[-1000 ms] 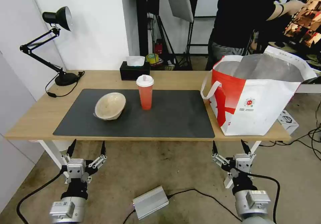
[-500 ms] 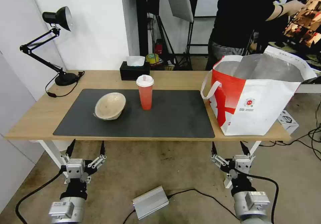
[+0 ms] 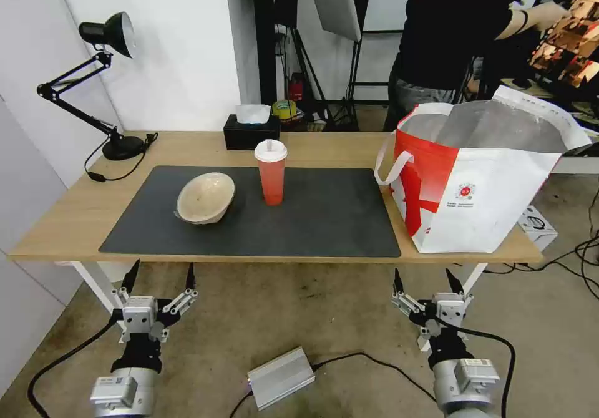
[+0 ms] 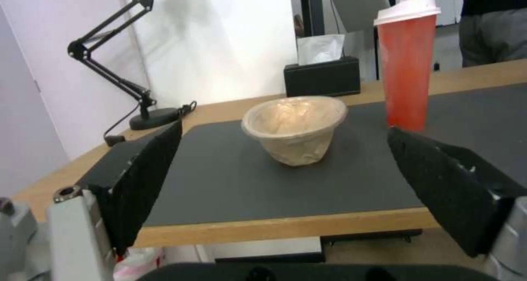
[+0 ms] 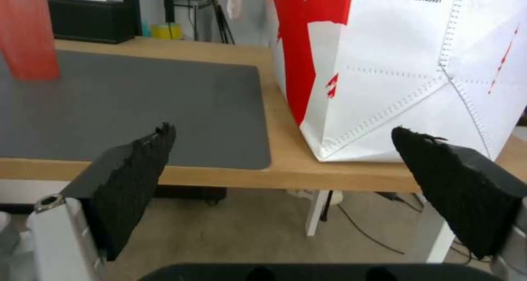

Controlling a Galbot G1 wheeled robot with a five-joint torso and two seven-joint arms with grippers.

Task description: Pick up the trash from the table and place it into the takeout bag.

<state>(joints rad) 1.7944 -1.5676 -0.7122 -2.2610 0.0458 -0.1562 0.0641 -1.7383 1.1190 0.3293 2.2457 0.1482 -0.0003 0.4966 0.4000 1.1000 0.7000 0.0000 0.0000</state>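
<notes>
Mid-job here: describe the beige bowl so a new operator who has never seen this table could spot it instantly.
Find the light-wood table and the dark grey mat on it. On the mat's left part, left of the tall orange-red cup, sits the beige bowl, tipped with its opening showing. It is the one low, crumpled, paper-like thing there, unlike the upright lidded cup.

A black desk lamp (image 3: 93, 75) stands on the far left corner, its cord (image 3: 118, 167) trailing across the wood. A black tissue box (image 3: 251, 132) sits at the far edge. On the concrete floor lies a silver metal box (image 3: 281, 377) with a black cable (image 3: 387, 368).
</notes>
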